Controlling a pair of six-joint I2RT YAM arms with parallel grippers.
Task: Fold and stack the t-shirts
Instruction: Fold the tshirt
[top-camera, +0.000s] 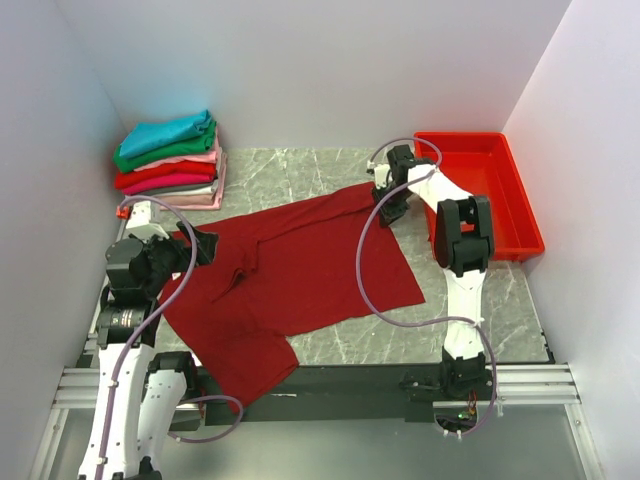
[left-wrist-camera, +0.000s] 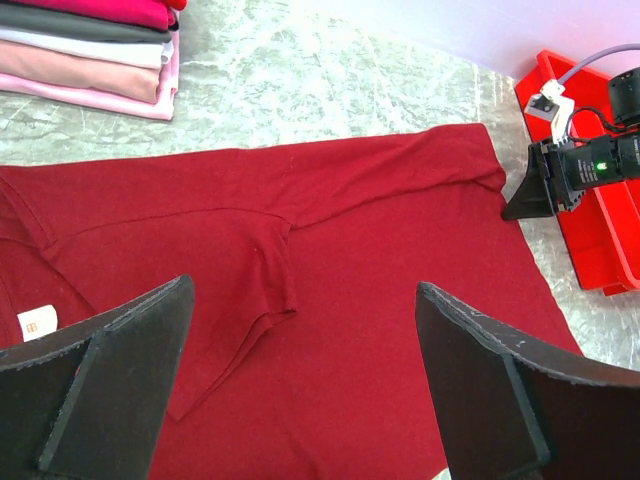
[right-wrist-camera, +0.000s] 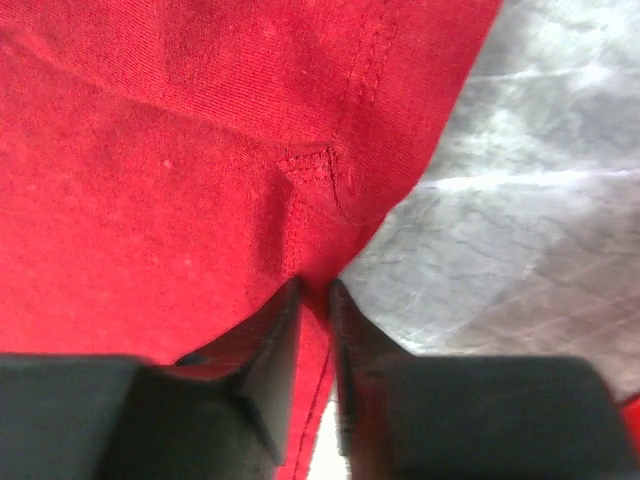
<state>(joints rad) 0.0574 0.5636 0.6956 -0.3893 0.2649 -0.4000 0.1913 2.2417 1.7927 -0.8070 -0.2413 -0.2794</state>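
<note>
A large dark red t-shirt (top-camera: 300, 270) lies spread on the marble table, with a white neck label (left-wrist-camera: 38, 321) at its left end. My right gripper (top-camera: 385, 205) is shut on the shirt's far right corner hem (right-wrist-camera: 318, 190), pinching cloth between its fingers (right-wrist-camera: 275, 340). My left gripper (top-camera: 200, 245) is open and empty, hovering over the shirt's left part; its fingers (left-wrist-camera: 110, 370) frame the cloth near a folded sleeve (left-wrist-camera: 265, 290). A stack of folded t-shirts (top-camera: 168, 160), teal on top, then green, pink, red, magenta and grey, stands at the back left.
A rigid bright red tray (top-camera: 480, 190) sits at the back right, beside the right arm; it shows in the left wrist view too (left-wrist-camera: 600, 240). White walls enclose the table. The shirt's near left part hangs over the table's front edge (top-camera: 250, 375).
</note>
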